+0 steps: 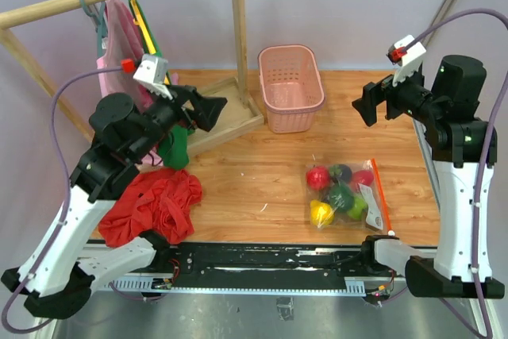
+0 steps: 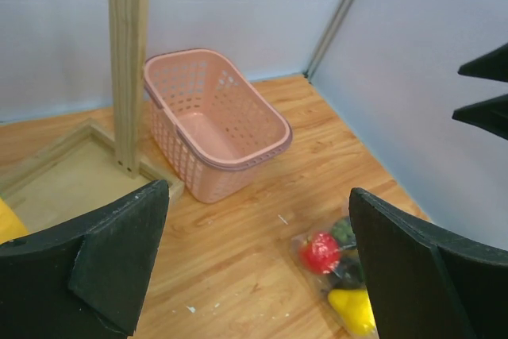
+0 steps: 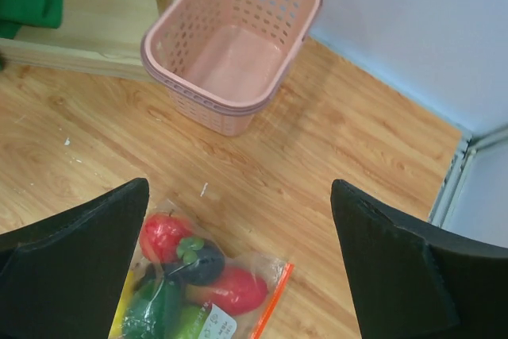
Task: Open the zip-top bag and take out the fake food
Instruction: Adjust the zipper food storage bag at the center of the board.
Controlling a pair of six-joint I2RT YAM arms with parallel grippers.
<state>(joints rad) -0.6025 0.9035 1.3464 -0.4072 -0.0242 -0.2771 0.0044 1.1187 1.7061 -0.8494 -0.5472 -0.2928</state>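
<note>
Several pieces of fake food (image 1: 319, 178) lie inside the zip-top bag (image 1: 349, 192), flat at the table's (image 1: 254, 164) near right, its orange zip strip (image 1: 379, 194) toward the right edge. Bare wood separates it from the red cloth heap (image 1: 155, 204) at near left. Beyond stand the pink basket (image 1: 295, 117) and wooden rack (image 1: 238, 21), while the left gripper (image 1: 208, 110) and right gripper (image 1: 367, 107) hang raised, jaws spread, empty.
</note>
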